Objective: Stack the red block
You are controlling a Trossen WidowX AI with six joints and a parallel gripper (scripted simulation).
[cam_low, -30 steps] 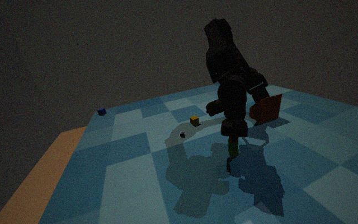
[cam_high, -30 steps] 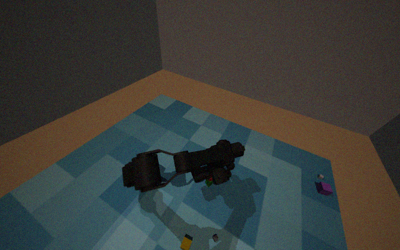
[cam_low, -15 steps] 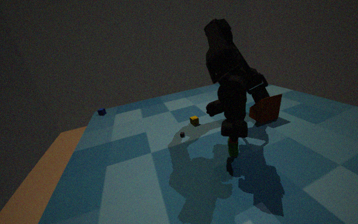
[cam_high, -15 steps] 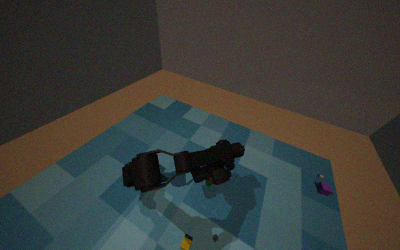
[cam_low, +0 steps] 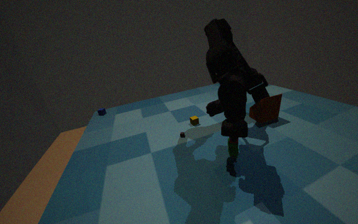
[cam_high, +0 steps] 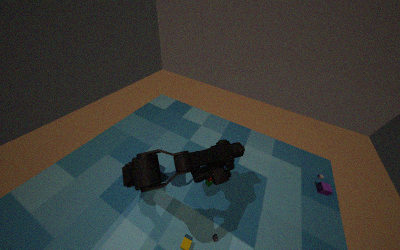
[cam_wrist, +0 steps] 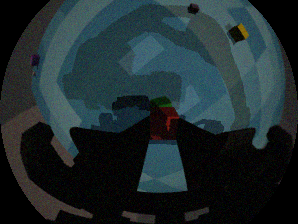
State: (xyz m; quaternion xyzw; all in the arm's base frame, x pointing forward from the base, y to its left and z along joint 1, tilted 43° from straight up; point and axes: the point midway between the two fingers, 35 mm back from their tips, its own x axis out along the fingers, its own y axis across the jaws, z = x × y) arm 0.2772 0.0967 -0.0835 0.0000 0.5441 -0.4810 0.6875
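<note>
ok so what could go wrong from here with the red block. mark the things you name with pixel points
The red block (cam_high: 210, 179) (cam_wrist: 163, 122) sits between the gripper's (cam_wrist: 164, 129) fingers, right at the green tower (cam_high: 209, 183) (cam_low: 232, 148) (cam_wrist: 161, 102). The tower is narrow, so a sideways nudge could topple it. If the block is off-centre, which these views can't settle, it might tip once freed. Fingers flanking the block closely could drag it on retreat.
</note>
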